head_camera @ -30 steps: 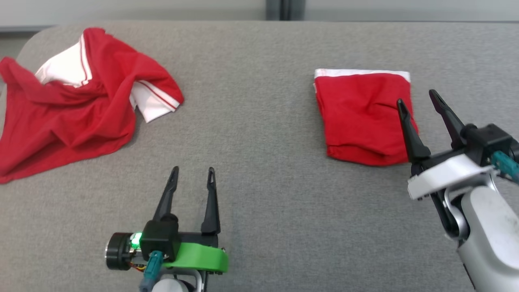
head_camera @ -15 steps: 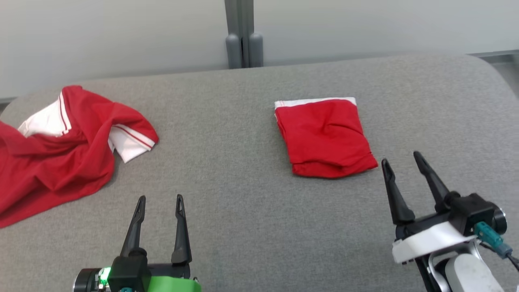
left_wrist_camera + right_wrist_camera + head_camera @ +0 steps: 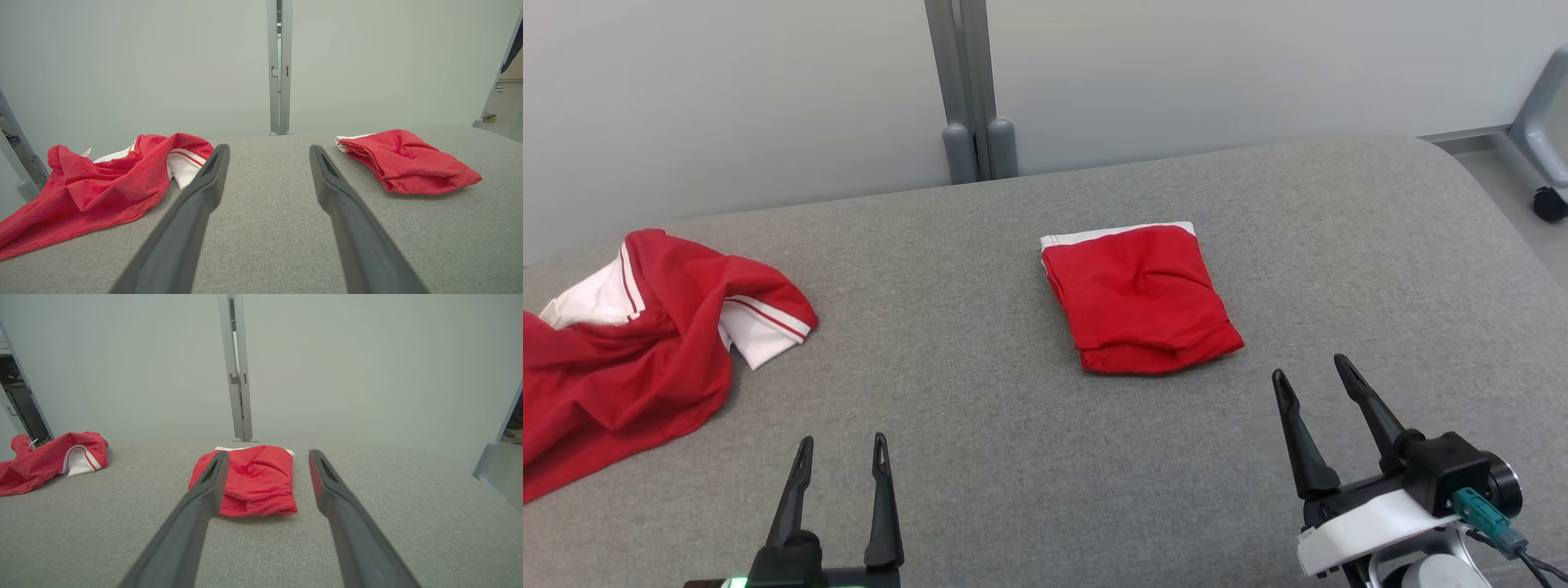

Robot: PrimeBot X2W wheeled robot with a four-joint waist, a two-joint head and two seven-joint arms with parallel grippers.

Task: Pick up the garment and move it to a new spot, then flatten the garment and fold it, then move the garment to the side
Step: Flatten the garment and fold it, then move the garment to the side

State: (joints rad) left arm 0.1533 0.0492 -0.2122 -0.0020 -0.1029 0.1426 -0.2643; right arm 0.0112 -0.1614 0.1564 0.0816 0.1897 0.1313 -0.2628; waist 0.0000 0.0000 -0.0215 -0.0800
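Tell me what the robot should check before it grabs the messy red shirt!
1. Left gripper open, holding nothing: ok.
2. Right gripper open, holding nothing: ok.
3. Folded garment lying neat, apart from both grippers: ok.
4. Crumpled garment flattened: not ok, it lies bunched up.
5. Crumpled garment wholly on the grey table: cannot tell, its left part runs off the head view.
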